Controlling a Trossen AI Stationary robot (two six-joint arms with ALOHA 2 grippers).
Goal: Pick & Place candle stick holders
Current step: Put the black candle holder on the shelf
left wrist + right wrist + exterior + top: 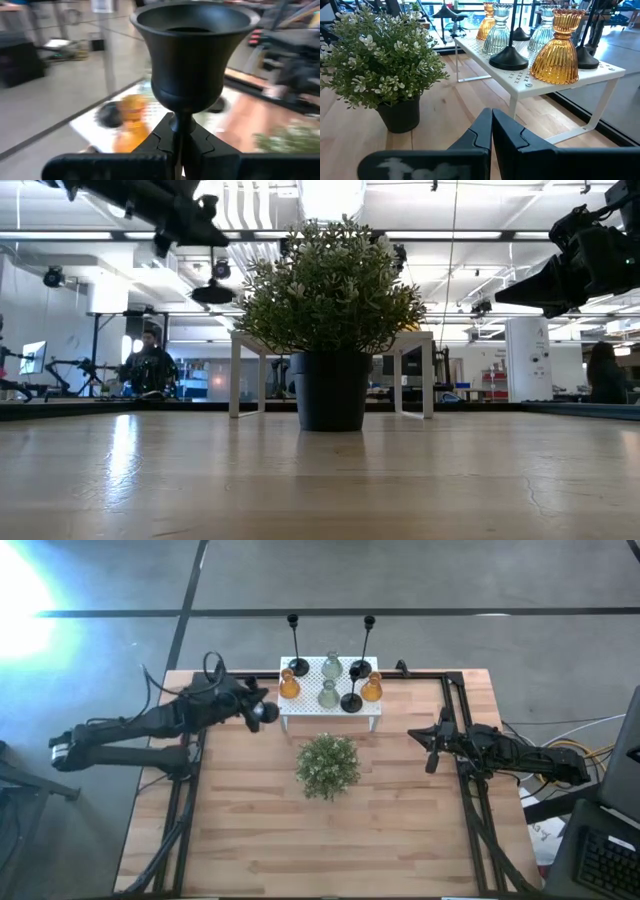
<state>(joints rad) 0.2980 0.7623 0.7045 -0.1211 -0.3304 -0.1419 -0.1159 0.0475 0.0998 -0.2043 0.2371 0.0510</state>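
Observation:
My left gripper (260, 712) hovers just left of the white perforated stand (330, 718), shut on a tall black candle stick holder (192, 55) whose cup fills the left wrist view. On the stand are amber holders (289, 687) (555, 50), clear glass holders (328, 693) (498, 32) and black round-based stems (351, 700) (508, 59), all resting on their bases. My right gripper (432, 740) waits shut at the table's right side, with nothing between its fingers (491, 131). My left gripper pinches the black holder's thin stem (183, 120), just under the cup, between its two fingers (160, 137). The fingers come roughly level from the table's left side and lie across the stem. The holder stands upright in the hold, cup up; its lower end is hidden.
A bushy green plant (327, 764) in a black pot (330, 390) stands mid-table, just in front of the stand. Bare wooden tabletop (330, 840) lies toward the near edge. Black frame rails (470, 800) run along the table's sides.

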